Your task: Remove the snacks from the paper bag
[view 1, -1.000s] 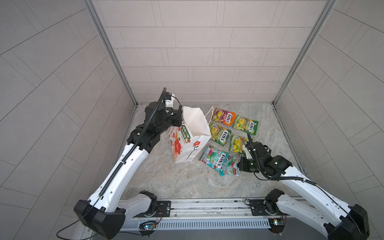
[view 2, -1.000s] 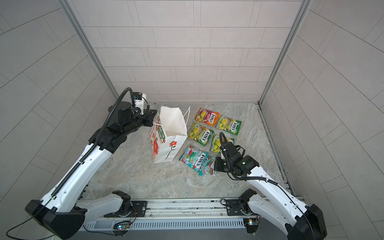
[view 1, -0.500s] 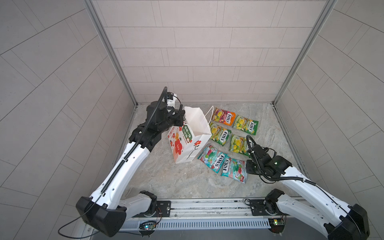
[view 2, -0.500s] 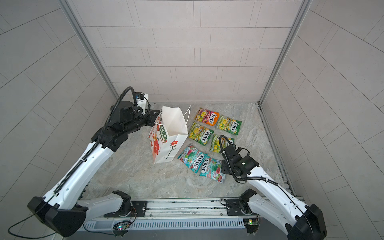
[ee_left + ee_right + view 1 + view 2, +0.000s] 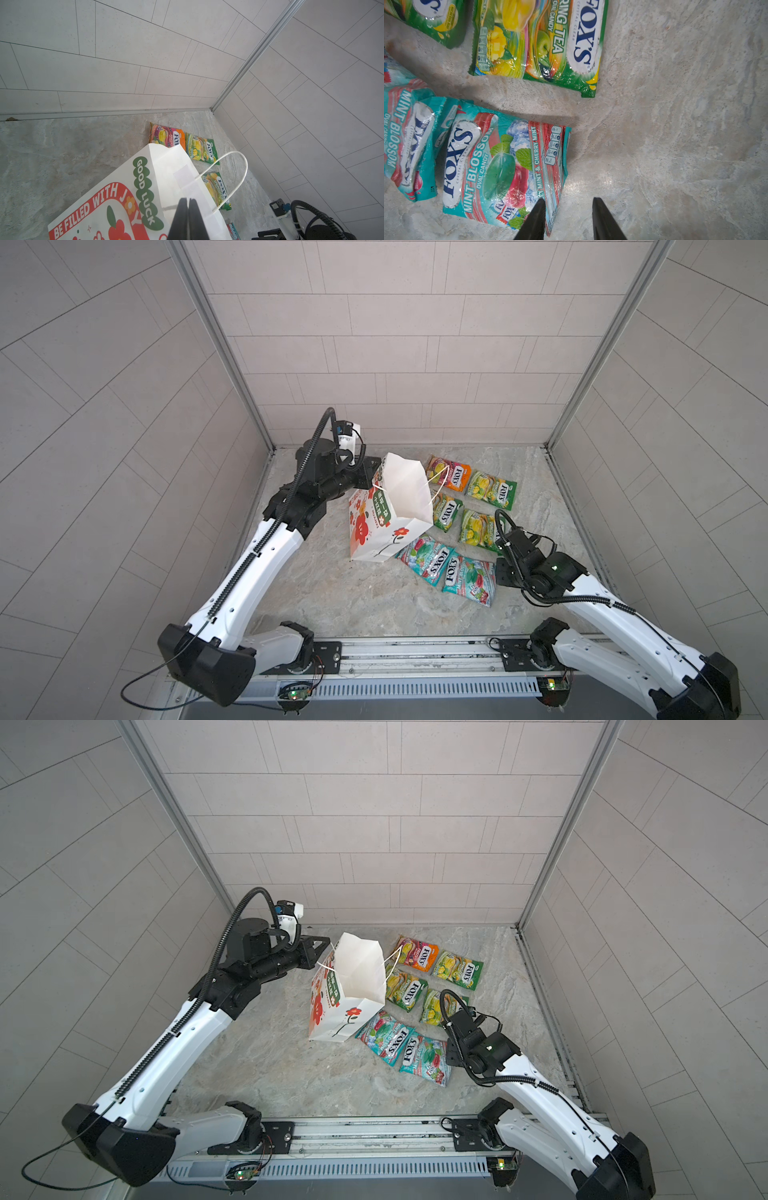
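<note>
A: State of left fingers (image 5: 181,220)?
B: Pressed together, pinching the handle of the white paper bag (image 5: 172,176). The bag stands on the bench (image 5: 324,597).
A: And right fingers (image 5: 534,220)?
B: Apart, holding nothing. One tip is over the edge of a teal Mint Blossom packet (image 5: 500,166) lying flat.
A: Other snacks?
B: A second teal packet (image 5: 426,564) touches it. Three green packets (image 5: 492,489) and one orange packet (image 5: 451,472) lie beyond, all on the bench beside the bag.

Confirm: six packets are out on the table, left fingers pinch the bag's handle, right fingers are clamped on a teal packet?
Not the last part: the right wrist view shows the right fingers apart, the teal packet loose on the table. Rest holds.
</note>
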Motion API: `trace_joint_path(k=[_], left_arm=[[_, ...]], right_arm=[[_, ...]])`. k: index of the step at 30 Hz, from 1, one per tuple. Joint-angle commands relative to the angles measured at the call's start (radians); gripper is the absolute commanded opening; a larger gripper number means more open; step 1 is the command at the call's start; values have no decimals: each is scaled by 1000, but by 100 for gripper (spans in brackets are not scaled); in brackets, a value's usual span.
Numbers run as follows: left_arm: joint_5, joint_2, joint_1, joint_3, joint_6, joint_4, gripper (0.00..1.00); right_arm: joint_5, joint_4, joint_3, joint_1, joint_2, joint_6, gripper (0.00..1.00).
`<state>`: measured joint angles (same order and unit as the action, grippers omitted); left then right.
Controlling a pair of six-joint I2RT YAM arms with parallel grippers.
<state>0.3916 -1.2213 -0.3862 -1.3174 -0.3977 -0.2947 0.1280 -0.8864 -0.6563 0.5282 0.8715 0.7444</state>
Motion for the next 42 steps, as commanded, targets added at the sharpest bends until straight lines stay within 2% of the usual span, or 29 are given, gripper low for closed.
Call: trace_joint_path(k=[1,9,18,23,26,32,37,42], left_arm=[[14,8,6,-30,-20,50,0],[-34,-12,26,-22,-10,46,0],[61,-97,139,-41,-31,83,0],[77,-140,189,-49,-11,76,5],[93,-155,213,-57,4,55,13],[56,-138,229,-72,53,15,45],[-38,-105,230,-94,114,-47,68],[-129,-72,230,-92,163,-84,85]], right_arm=[[28,-8,-25,1,-2,1,39],[24,-5,-25,1,0,0,40],[24,6,-28,1,0,0,40],[25,10,-34,1,7,-2,41],[27,10,-37,0,10,-5,41],[29,14,-37,0,11,-4,41],[27,22,-37,0,16,-4,41],[17,32,-33,0,21,-4,41]])
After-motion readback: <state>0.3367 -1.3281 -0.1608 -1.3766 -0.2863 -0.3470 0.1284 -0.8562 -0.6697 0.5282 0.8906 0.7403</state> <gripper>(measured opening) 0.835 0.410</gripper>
